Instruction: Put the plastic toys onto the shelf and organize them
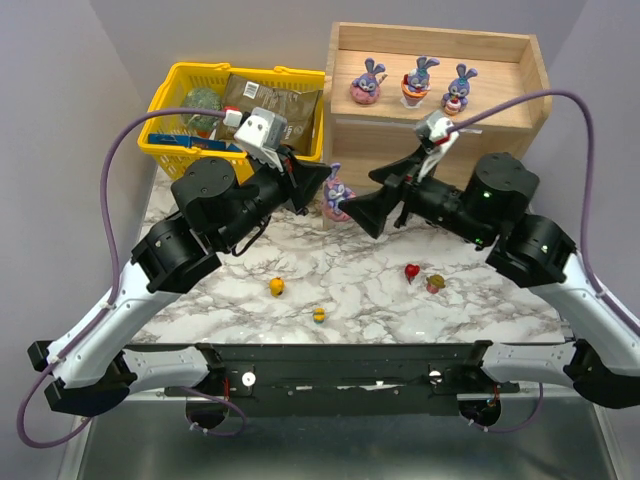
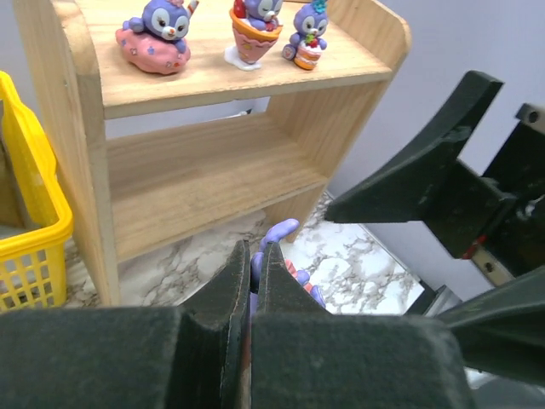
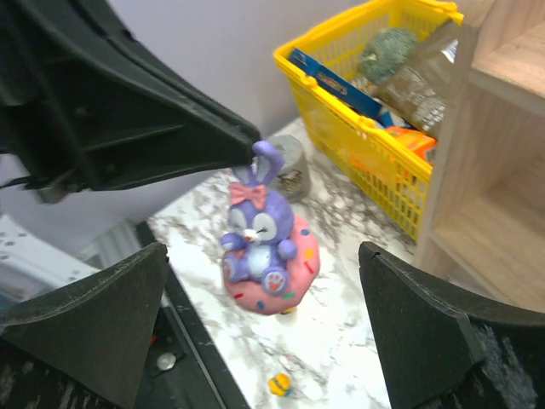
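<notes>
Three purple-blue bunnies (image 1: 415, 82) stand on the top tier of the wooden shelf (image 1: 520, 108); they also show in the left wrist view (image 2: 255, 25). My left gripper (image 1: 325, 180) is shut on an ear (image 2: 282, 230) of a fourth bunny (image 1: 337, 197) on a pink doughnut base (image 3: 272, 285), holding it high above the marble in front of the shelf. My right gripper (image 1: 372, 198) is open, its jaws wide to either side of this bunny (image 3: 258, 230), not touching it. Small yellow (image 1: 277, 287), yellow-striped (image 1: 319, 315), red (image 1: 412, 271) and tan-pink (image 1: 435, 284) toys lie on the table.
A yellow basket (image 1: 165, 100) with packets and a green ball stands left of the shelf. The shelf's lower tier (image 2: 204, 170) holds nothing. The two arms' fingers almost meet in front of the shelf. A small grey thing (image 3: 289, 166) sits behind the bunny.
</notes>
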Controlling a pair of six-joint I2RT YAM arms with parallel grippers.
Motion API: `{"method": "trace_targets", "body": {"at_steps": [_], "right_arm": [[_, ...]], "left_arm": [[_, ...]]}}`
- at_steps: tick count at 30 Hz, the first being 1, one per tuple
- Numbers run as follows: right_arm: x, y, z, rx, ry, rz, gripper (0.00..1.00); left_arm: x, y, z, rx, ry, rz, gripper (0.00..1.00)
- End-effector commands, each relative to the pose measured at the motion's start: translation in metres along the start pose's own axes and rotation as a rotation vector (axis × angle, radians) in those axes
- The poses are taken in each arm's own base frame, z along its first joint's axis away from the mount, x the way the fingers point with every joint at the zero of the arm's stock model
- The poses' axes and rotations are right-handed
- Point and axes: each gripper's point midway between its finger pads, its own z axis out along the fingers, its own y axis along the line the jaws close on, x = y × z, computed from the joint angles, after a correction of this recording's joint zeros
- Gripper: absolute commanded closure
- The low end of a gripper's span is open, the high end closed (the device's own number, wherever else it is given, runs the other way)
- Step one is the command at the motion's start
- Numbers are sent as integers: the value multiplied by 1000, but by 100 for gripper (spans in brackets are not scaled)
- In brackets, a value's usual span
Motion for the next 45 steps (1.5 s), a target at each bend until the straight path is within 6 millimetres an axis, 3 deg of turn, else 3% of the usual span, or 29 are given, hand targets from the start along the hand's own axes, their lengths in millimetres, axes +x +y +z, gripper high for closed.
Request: {"method": "trace_targets", "body": {"at_steps": [1,10,25,26,28,32,35,37,40,41,43,44,45], "right_arm": [[10,-24,15,133,50,-84,0],[19,-24,36,137,88,-123,0],[36,-23,59,141,120,-69,18],[38,-24,61,149,125,-58,33],[41,-25,63,154,133,-49,44],[43,-26,63,166,140,-40,83],[40,-26,61,166,132,-36,99],[37,-25,60,167,127,-32,99],[37,-27,57,182,129,-24,99],[34,-30,56,198,124,-19,99],[36,-34,52,229,140,-17,99],[33,-44,48,286,137,-20,99],[33,-49,43,317,154,-26,99]], "left_arm": [[-11,10,-2,-69,-22,-19,100],[-13,5,-1,-48,-3,-3,100],[-7,3,3,-35,5,-6,100],[-7,4,2,-40,1,-6,100],[-8,5,1,-42,-1,-6,100],[-7,2,1,-22,4,1,99],[-7,0,0,-12,4,7,91],[-9,0,-1,-13,-1,8,89],[-10,1,-2,-18,-7,10,65],[-10,3,-2,-27,-12,10,49],[-12,7,-3,-46,-20,6,33],[-12,10,-4,-66,-20,1,22],[-14,22,-6,-131,-38,-4,17]]}}
